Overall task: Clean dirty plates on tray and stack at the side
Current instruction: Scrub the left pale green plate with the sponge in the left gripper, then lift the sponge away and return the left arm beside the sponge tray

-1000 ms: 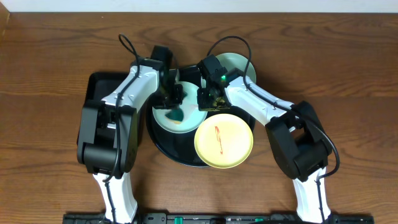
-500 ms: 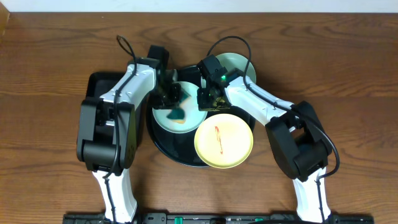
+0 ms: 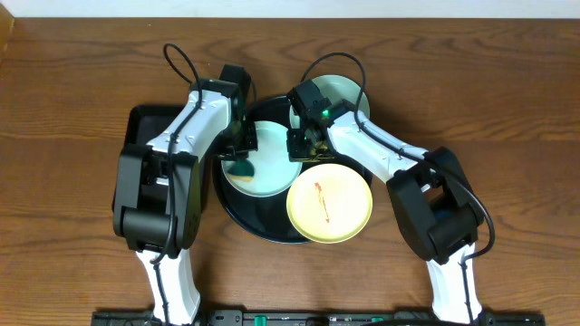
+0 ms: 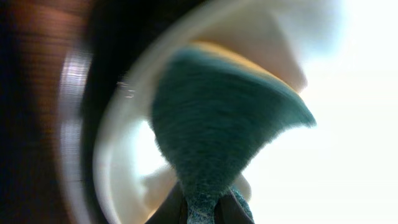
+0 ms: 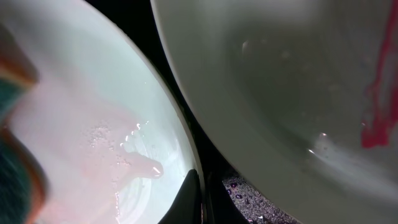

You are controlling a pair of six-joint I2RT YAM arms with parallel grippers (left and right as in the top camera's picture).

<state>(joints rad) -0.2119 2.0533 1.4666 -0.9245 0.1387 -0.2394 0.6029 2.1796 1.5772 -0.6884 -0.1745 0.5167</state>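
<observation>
On the round black tray (image 3: 243, 212) lies a mint plate (image 3: 268, 161), wet with a faint pink film (image 5: 106, 137). My left gripper (image 3: 241, 152) (image 4: 202, 210) is shut on a green and yellow sponge (image 3: 240, 168) (image 4: 217, 118), which is pressed onto that plate's left edge. My right gripper (image 3: 297, 143) (image 5: 200, 198) is shut on the same plate's right rim. A yellow plate (image 3: 329, 201) (image 5: 292, 81) with a red smear (image 5: 373, 93) overlaps the tray's front right. A second mint plate (image 3: 343, 93) lies at the back, partly hidden under the right arm.
A rectangular black tray (image 3: 143, 127) sits on the wooden table to the left, under the left arm. Both arms lean in over the round tray from either side, with cables looping above them. Bare wood (image 3: 507, 109) stretches to the right.
The left gripper has dragged the sponge from the middle of the mint plate to its left edge. The right gripper has kept its hold on the rim.
</observation>
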